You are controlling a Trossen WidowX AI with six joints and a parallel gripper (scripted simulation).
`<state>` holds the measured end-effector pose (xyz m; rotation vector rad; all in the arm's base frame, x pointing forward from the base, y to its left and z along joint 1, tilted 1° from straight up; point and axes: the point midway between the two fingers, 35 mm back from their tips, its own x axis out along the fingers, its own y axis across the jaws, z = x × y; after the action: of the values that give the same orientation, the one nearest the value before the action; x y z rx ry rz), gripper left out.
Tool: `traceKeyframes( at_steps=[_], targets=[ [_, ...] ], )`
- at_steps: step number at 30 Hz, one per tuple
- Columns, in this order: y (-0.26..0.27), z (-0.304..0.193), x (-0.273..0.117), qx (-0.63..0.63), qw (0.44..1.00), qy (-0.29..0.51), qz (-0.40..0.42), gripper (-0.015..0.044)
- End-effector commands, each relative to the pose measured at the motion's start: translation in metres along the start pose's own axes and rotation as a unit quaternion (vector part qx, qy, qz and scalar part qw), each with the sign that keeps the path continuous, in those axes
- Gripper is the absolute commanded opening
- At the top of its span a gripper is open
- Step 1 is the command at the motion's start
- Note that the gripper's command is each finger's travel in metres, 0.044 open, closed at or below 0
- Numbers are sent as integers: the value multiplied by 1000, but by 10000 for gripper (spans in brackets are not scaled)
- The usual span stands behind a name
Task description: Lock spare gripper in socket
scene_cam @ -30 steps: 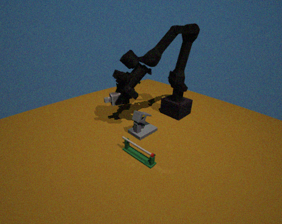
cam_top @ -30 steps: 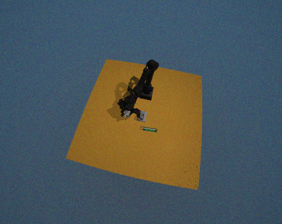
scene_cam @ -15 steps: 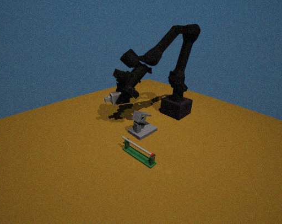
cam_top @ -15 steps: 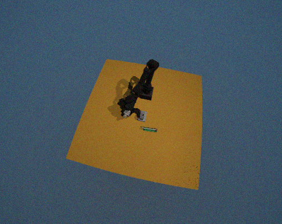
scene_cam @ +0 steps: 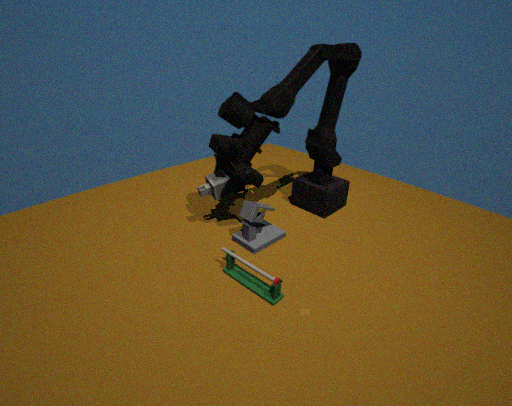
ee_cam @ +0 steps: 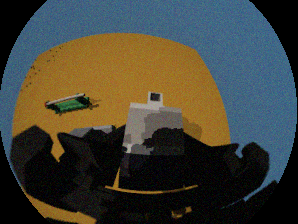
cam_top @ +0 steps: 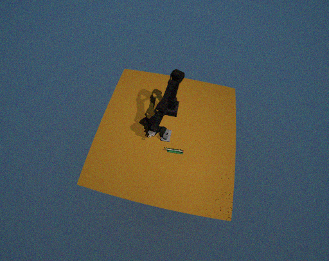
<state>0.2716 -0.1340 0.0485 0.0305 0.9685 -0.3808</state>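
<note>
The black, jointed robot arm rises from a dark, box-shaped base and bends over at its elbow, its forearm sloping down to the black end effector. The end effector is pinching the spare gripper, a pale grey, blocky body, with its fingers apart around it. The spare gripper is held raised above the orange worktop. From its front juts a narrow, squared grey spigot with a dark square opening in its end.

Near it stands the grey mount, a flat rectangular plate carrying an angular socket. The spare gripper is apart from the mount, outside its socket.

The lock pin, a slim whitish rod with a red head, is out of the socket. It lies lengthwise across the end posts of a long, narrow green rack, which stands on the worktop near the mount.
</note>
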Motion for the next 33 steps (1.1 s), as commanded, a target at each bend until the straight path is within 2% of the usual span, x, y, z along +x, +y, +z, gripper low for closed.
traceKeyframes(
  at_steps=[1,17,33],
  targets=[
    [6,2,-2,-33,999,13,-7,0],
    [31,-8,-14,-175,981,83,-25,0],
    [48,-16,-31,-326,934,140,-48,0]
  ],
)
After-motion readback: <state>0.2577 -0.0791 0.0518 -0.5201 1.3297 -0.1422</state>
